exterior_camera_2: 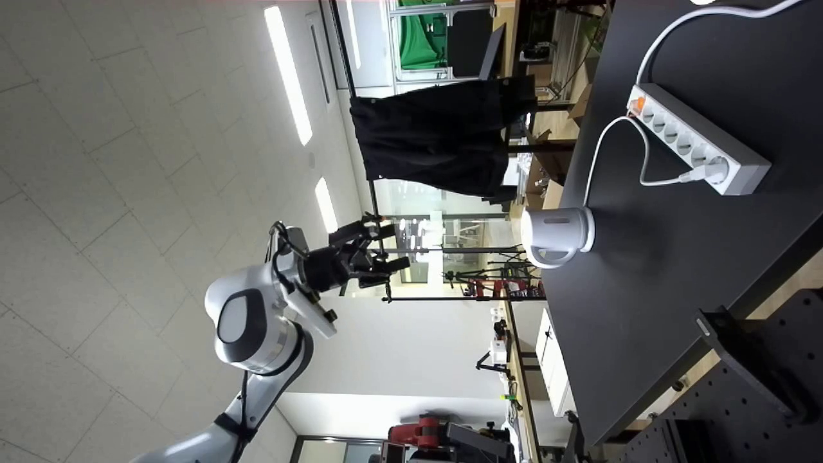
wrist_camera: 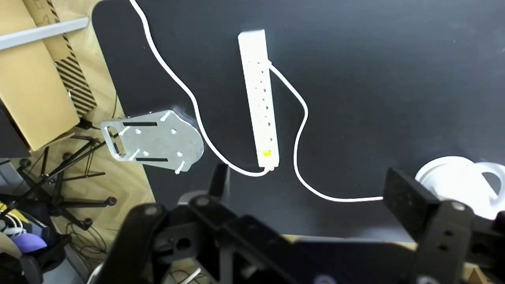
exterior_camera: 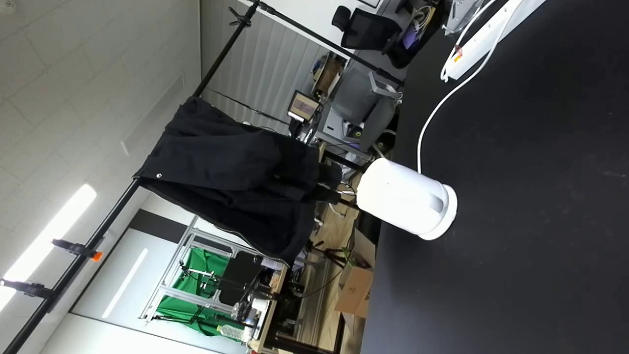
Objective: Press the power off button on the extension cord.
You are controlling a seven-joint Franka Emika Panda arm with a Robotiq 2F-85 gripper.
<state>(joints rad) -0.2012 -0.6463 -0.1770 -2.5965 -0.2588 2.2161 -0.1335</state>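
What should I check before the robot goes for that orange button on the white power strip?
1. Orange button in sight: ok, facing up at one end of the power strip.
2. Kettle standing apart from the strip: ok.
3. Gripper at the button: not ok, raised away from it.
4. Jaws together for pressing: not ok, spread wide; closed would probably press better.
5. Power on or off: cannot tell.

A lab is indicated. A robot arm (exterior_camera_2: 265, 331) is seen above the table (exterior_camera_2: 636, 308); beyond the table are placed a bench (exterior_camera: 269, 314), a metal frame (exterior_camera: 196, 299) with green cloth (exterior_camera: 199, 255), a monitor (exterior_camera: 303, 105) and a chair (exterior_camera: 366, 30), and well above its level strip lights (exterior_camera_2: 288, 74) are fitted.
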